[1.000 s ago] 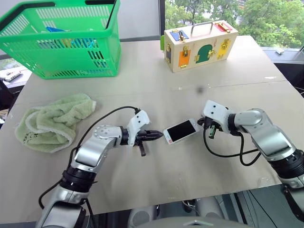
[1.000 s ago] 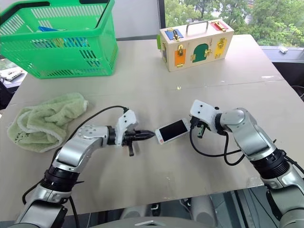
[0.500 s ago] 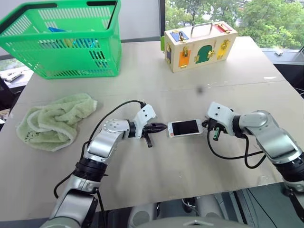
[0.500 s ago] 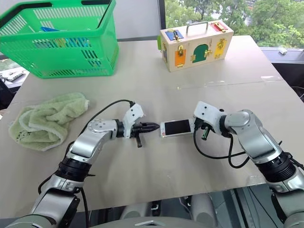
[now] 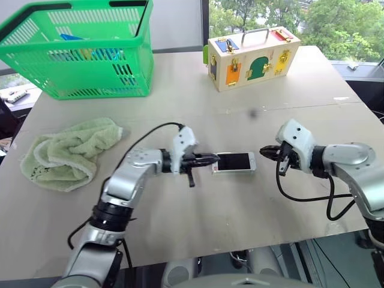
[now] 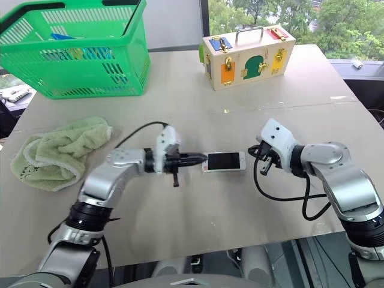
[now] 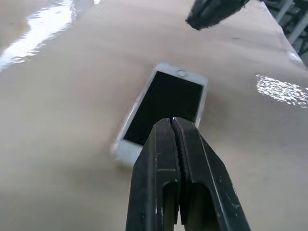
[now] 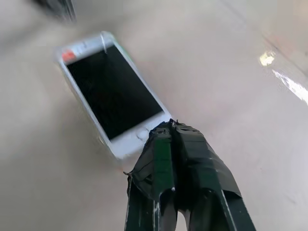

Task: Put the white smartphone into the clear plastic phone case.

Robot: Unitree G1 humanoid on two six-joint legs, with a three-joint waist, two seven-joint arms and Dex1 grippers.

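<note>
With both tools pinched shut and empty, our left tool [image 5: 210,159] at one end of the flat white smartphone [image 5: 234,162] on the beige table [image 5: 198,114] and our right tool [image 5: 267,151] just off the other, a careless nudge could skid it aside.

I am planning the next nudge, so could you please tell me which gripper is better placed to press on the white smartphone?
The left gripper, probably: its shut tips are at the end of the white smartphone, while the shut right gripper hangs apart from the other end.
</note>
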